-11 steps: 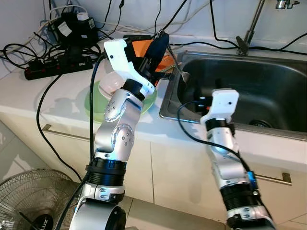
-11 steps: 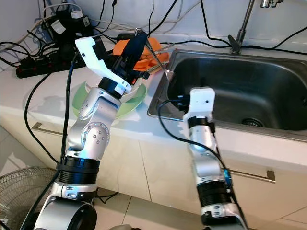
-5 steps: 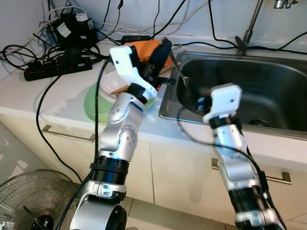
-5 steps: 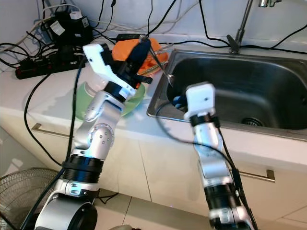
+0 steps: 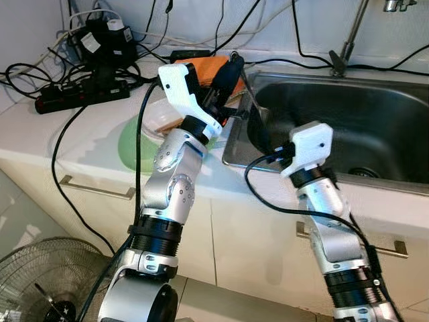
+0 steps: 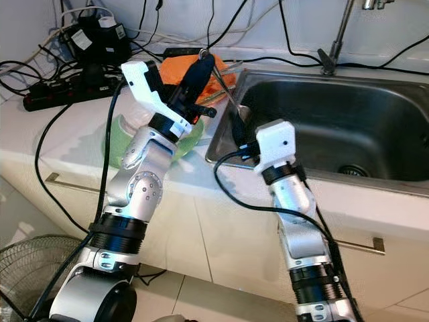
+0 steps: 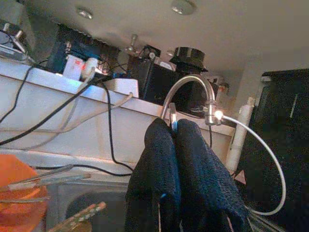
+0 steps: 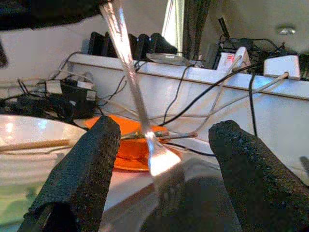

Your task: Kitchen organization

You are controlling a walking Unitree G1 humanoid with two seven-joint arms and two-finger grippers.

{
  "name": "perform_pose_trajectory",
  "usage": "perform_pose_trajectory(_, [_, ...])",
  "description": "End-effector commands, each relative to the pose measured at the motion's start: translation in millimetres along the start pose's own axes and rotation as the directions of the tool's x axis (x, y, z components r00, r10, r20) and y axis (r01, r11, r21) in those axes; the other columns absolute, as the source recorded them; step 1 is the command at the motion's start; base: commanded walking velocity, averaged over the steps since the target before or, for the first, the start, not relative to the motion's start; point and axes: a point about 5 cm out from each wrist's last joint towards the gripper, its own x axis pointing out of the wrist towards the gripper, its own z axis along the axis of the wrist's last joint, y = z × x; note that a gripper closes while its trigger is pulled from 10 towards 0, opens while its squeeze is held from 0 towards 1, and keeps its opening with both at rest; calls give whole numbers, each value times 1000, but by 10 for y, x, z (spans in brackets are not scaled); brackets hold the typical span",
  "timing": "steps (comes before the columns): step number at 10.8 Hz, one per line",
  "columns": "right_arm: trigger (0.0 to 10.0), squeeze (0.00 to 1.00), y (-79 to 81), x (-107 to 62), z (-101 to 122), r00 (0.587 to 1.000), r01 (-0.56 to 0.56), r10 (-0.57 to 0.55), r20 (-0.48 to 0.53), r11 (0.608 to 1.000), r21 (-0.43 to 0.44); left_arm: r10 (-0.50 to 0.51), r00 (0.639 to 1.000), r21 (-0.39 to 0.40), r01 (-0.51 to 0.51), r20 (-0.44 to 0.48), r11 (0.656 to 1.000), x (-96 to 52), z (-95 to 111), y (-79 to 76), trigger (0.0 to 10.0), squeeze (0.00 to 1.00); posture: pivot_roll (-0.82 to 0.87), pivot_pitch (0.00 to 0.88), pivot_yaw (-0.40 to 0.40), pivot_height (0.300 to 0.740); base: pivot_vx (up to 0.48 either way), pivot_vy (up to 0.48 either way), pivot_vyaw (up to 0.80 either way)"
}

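Two grippers work at the near left corner of the steel sink (image 5: 375, 127). The left gripper (image 6: 201, 67) is raised above the counter edge, its fingers (image 7: 169, 164) pressed together on the handle of a metal fork (image 6: 231, 100), which slants down toward the sink with its tines hanging just over the rim. The right gripper (image 8: 159, 164) sits below it at the sink's front edge, fingers (image 8: 82, 169) spread wide on either side of the fork's tines — not touching them.

Behind the left arm, a green plate (image 5: 134, 144) lies on the white counter (image 5: 74, 134) with a pale bowl (image 5: 161, 117) on it; the arm covers much of both. Further back, an orange plate (image 6: 174, 67) holds some utensils, among them what looks like a chopstick (image 6: 214, 94), though the gripper hides most of that heap. Black cables (image 5: 40, 74) and a power strip (image 5: 74, 97) crowd the counter's back left, and more cables trail along the wall to the tap (image 6: 335, 37), whose top is cut off. A fan (image 5: 40, 282) stands on the floor at lower left — partly out of frame.
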Motion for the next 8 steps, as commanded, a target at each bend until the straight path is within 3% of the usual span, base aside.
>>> perform_pose_trajectory(1, [10000,0,74,28,73,999,-46,46,26,999,18,-62,997,-33,63,42,997,164,37,-206,10000,0,-1,0,110,740,0,0,0])
perform_pose_trajectory(8, [10000,0,124,86,51,1000,-12,12,7,999,35,-174,983,-29,173,-55,985,61,-69,-298,10000,0,19,0,105,740,0,0,0])
